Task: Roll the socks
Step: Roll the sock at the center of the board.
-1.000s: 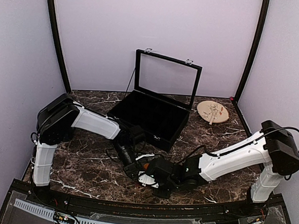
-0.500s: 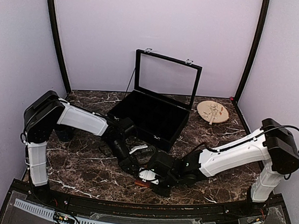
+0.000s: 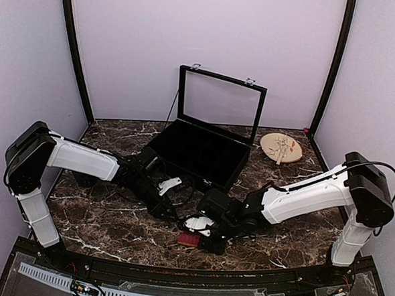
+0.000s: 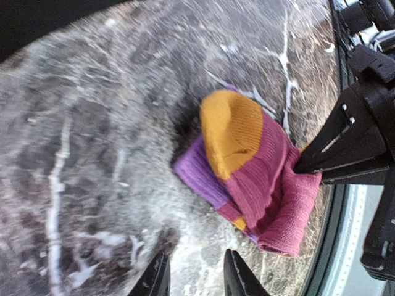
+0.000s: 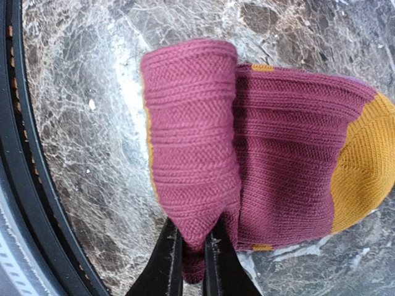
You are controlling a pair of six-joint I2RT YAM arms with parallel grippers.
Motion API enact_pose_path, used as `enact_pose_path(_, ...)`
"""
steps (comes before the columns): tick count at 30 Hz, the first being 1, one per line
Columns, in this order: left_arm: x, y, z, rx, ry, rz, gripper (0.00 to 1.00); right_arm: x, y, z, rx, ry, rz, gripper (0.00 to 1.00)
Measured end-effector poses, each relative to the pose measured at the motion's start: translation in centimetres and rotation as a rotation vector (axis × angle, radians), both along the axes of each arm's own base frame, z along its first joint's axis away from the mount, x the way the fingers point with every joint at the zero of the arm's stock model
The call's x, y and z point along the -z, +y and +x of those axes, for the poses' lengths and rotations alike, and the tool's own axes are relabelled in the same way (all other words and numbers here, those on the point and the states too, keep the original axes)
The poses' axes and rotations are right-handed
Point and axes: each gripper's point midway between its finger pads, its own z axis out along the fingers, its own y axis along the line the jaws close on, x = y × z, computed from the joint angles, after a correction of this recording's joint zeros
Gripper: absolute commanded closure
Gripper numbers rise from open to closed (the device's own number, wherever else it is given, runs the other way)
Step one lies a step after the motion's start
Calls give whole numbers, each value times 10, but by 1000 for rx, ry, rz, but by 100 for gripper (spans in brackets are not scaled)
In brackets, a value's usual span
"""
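Observation:
The striped sock point(image 4: 247, 166) lies on the marble table near the front edge, with an orange toe, a purple band and a red body. Its red cuff is folded over the body point(image 5: 191, 135). In the top view it is a small red patch point(image 3: 188, 240). My right gripper point(image 5: 192, 256) is shut on the folded cuff, and its dark fingers point(image 4: 345, 154) show in the left wrist view. It also shows in the top view point(image 3: 194, 232). My left gripper point(image 4: 197, 277) is open and empty, a short way back from the sock point(image 3: 172, 205). The black sock is out of view.
An open black case point(image 3: 204, 155) with its lid raised stands at the back middle. A round wooden disc point(image 3: 281, 148) lies at the back right. The table's black front rail point(image 5: 12, 154) runs close beside the sock.
My left arm has drawn back to the left, away from the sock, and its gripper is now off it. My right gripper still holds the cuff, and the sock shows more in front.

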Motion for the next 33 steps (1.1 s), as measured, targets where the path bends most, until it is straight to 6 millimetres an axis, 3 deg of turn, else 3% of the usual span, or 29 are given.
enact_pose_path(13,-31,19,11,-122,-278,-32,67,-3,1,0,16,241,41,98)
enact_pose_path(22,-49,5,-16,-35,-464,-82,66,-6,-2,-4,27,427,74,99)
enact_pose_path(33,-51,-9,-48,121,-557,-117,63,-16,-2,-7,65,625,133,100)
